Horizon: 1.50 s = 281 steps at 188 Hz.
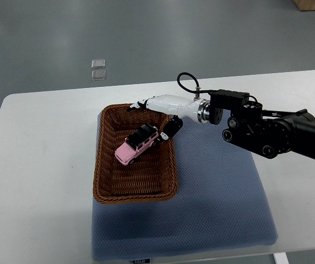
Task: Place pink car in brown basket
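The pink car [136,145], with a black roof, lies slantwise inside the brown wicker basket [103,165], in its far half. My right hand [150,120] reaches in from the right over the basket's far right corner. Its white fingers [141,104] stretch out to the left over the far rim. Its dark thumb [171,129] hangs down right by the car's far end. The hand is open and holds nothing. The left arm is out of view.
The basket stands on the left part of a blue mat [218,209] on a white table [42,154]. The right arm's black forearm [273,132] spans the table's right side. Two small clear squares [98,69] lie on the grey floor beyond.
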{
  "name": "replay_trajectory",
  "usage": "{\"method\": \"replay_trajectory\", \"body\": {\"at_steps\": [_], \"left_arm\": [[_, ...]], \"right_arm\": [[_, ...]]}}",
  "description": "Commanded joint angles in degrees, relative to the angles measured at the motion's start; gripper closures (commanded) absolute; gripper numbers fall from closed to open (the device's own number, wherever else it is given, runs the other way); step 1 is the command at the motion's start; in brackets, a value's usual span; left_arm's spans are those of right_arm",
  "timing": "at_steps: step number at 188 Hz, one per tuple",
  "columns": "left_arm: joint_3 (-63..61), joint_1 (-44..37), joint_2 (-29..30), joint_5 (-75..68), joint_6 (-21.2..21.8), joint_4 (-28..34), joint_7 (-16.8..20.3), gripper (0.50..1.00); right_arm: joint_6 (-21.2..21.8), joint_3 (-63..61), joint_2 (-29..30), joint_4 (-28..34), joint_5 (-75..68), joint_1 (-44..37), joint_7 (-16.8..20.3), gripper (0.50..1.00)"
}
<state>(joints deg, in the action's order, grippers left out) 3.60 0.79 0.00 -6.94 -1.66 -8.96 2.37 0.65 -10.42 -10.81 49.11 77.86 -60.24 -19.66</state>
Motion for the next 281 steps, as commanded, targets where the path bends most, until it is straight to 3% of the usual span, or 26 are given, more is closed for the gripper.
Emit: {"method": "replay_trajectory", "body": {"at_steps": [1,35,64,103,136,180,281], "left_arm": [[0.0,0.0,0.0,0.0,-0.01,0.0,0.0,0.5],[0.0,0.0,0.0,0.0,-0.01,0.0,0.0,0.5],[0.0,0.0,0.0,0.0,-0.01,0.0,0.0,0.5],[0.0,0.0,0.0,0.0,-0.01,0.0,0.0,0.5],[0.0,0.0,0.0,0.0,-0.01,0.0,0.0,0.5],[0.0,0.0,0.0,0.0,-0.01,0.0,0.0,0.5],[0.0,0.0,0.0,0.0,-0.01,0.0,0.0,0.5]], "right_arm": [[1.28,-5.21,-0.61,-0.25,-7.18,1.0,0.58,0.597],[6.73,-13.57,-2.9,-2.09,-26.43,3.81,6.64,0.597],[10.69,-15.86,-5.1,-3.85,-40.77,5.57,7.61,0.597],[18.42,-16.12,-4.92,-15.63,-60.72,6.54,7.97,0.597],[25.1,-15.86,-3.25,-24.06,-76.44,6.98,12.53,0.597],[25.19,-15.94,-2.55,-24.24,-88.67,8.39,13.42,0.595],[24.93,-15.94,-2.11,-24.24,-89.28,10.15,12.8,0.587]]}}
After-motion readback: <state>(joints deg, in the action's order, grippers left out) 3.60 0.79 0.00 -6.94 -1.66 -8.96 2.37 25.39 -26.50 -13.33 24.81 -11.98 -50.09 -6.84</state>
